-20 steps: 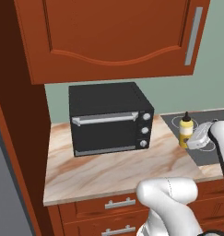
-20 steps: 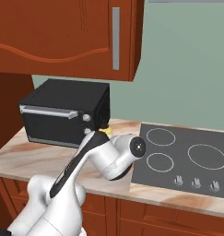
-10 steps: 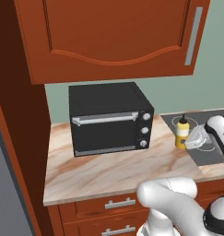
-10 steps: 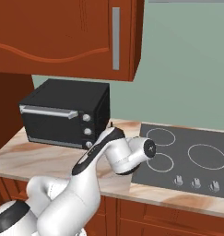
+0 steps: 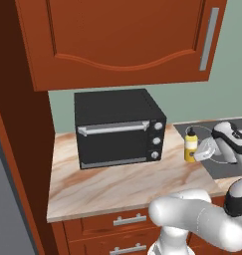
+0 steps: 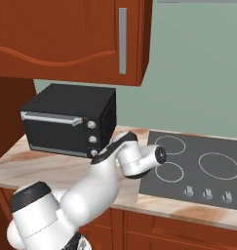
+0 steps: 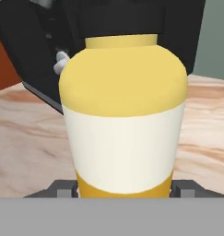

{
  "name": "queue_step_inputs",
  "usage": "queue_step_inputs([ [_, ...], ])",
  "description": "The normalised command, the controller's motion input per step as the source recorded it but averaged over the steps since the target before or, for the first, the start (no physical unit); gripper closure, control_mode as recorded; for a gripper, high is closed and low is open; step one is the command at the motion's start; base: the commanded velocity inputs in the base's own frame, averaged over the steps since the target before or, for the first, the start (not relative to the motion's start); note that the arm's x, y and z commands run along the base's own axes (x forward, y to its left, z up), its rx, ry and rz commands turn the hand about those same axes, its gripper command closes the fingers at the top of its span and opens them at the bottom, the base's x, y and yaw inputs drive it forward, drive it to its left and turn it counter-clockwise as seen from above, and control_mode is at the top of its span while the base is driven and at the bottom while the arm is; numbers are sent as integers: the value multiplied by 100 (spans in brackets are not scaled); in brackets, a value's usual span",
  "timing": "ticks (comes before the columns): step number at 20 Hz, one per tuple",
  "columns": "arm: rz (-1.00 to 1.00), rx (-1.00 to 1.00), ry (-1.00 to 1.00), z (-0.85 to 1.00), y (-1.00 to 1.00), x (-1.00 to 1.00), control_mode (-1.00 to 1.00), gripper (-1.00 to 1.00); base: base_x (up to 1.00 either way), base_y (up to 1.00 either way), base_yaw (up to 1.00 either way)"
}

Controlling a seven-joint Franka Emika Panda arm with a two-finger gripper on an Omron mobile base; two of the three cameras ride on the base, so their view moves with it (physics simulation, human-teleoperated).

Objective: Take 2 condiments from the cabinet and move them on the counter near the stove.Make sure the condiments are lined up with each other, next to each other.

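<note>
Left base view: the yellow squeeze bottle (image 5: pixel 190 147) is held upright in the air above the counter (image 5: pixel 112 182), just right of the black toaster oven (image 5: pixel 118 127) and at the left edge of the stove (image 5: pixel 217 149). The gripper (image 5: pixel 201 152) is sitting at the bottle's lower right, holding it.

Hand view: the bottle (image 7: pixel 124 115) is sitting directly between the two finger tips (image 7: pixel 63 189), one showing on each side of its base. The fingers are spread about as wide as the bottle, holding it. Beyond the fingers the marble counter (image 7: pixel 30 147) is running back to the toaster oven (image 7: pixel 39 50), with a pale knob showing beside the bottle's shoulder.

Right base view: the arm is blocking the bottle. The counter (image 6: pixel 47 168) is beige-pink with brown veins and the stove (image 6: pixel 203 166) is lying flush in it. The cabinet (image 6: pixel 66 36) is hanging above, its door shut, with a pale green wall (image 6: pixel 198 68) behind.
</note>
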Motion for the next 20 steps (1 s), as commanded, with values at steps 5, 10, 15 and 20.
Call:
queue_step_inputs([
  [5,0,0,0,-36,-21,21,-100,100,0,0,0],
  [10,1,0,0,-20,-19,12,-100,100,0,0,0],
  [15,1,0,0,-22,-3,7,-100,100,0,0,0],
  [20,0,0,0,-18,0,5,-100,100,0,0,0],
])
